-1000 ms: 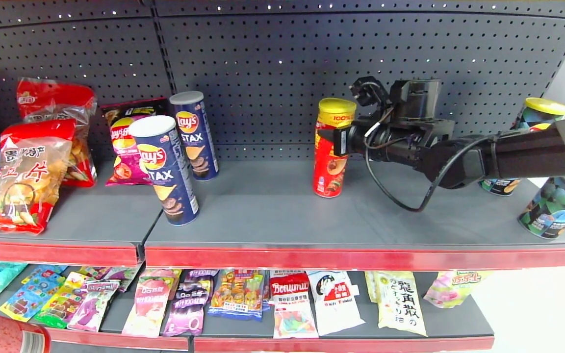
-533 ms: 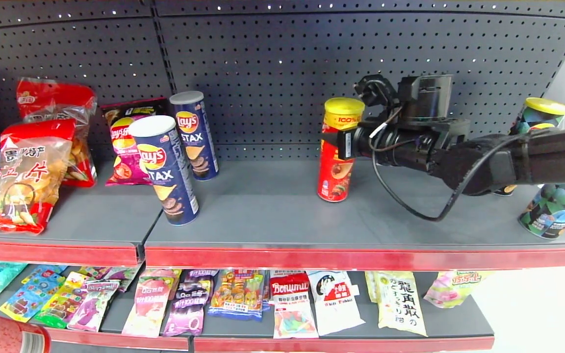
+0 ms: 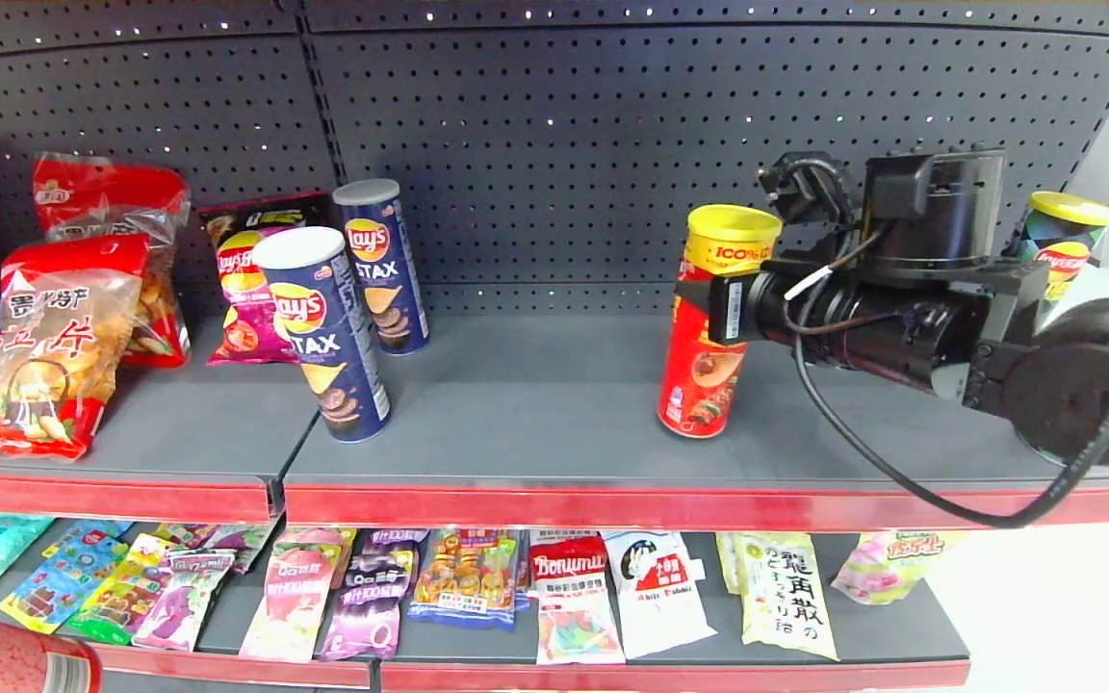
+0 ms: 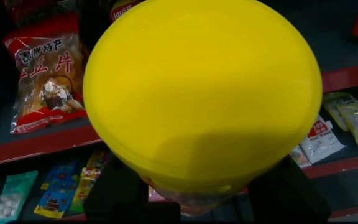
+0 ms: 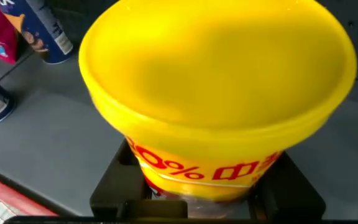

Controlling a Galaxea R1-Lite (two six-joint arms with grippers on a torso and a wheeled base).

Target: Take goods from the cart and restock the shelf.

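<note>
my right claw (image 3: 709, 306): matt black plastic | can (image 3: 699, 385): glossy wall, smooth plastic lid (image 3: 733, 223) | shelf (image 3: 535, 404): matt painted metal

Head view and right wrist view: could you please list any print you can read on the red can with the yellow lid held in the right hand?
"100%": in red on the yellow band under the lid of the red cylindrical can with a yellow lid, gripped by the right hand.
"0%": same band in the right wrist view, its start hidden; the characters after it are unclear.
Print on the red body: too small to read.
</note>
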